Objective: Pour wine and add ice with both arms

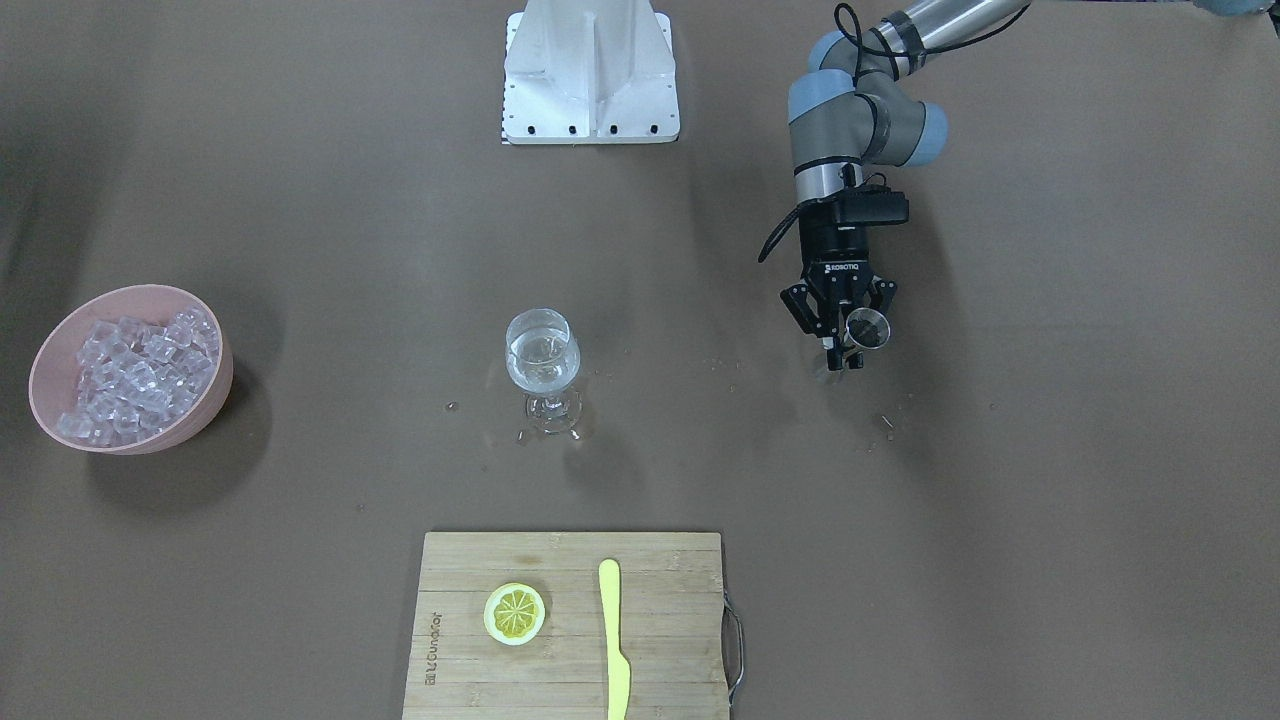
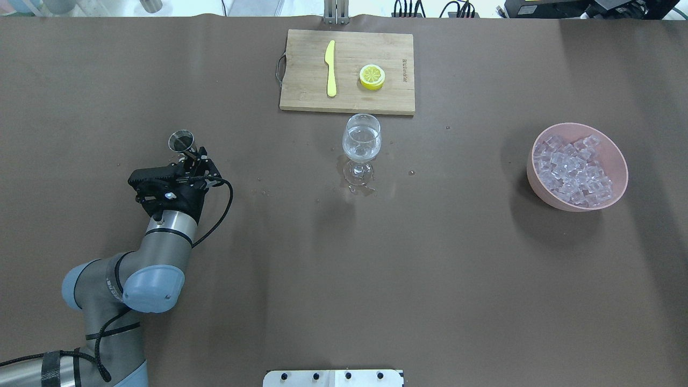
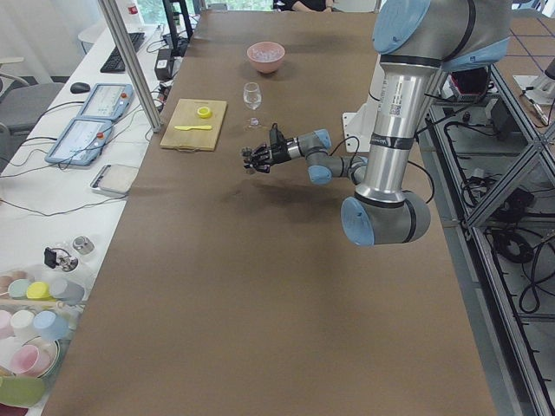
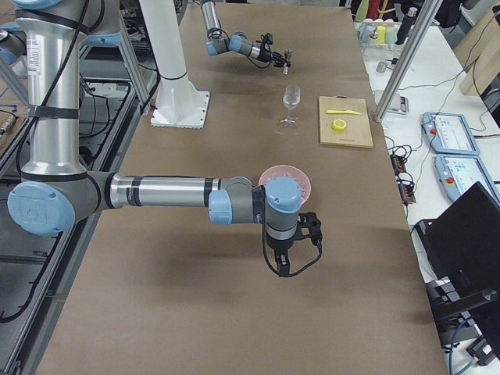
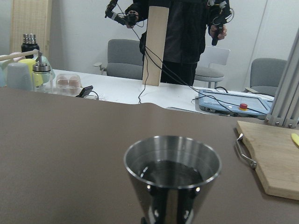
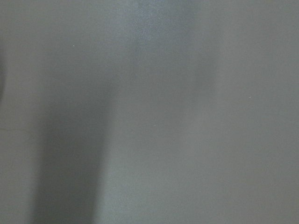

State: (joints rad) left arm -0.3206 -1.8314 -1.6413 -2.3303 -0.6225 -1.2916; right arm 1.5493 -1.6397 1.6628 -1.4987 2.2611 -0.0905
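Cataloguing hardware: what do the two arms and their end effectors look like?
The left arm and right arm are silver-grey tubes with light-blue joint caps. The left end effector is black, two-fingered, marked ROBOTIQ, with a black cable at its wrist. The right one cannot be made out.

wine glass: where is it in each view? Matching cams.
Front-facing: wine glass centre, above the cutting board.
Overhead: wine glass upper centre, just below the cutting board.
Exterior left: wine glass far, top centre, right of the cutting board.
Exterior right: wine glass top centre, left of the cutting board.
Left wrist: absent; cutting board corner at right edge.
Right wrist: absent.
Shared landmark: cutting board.
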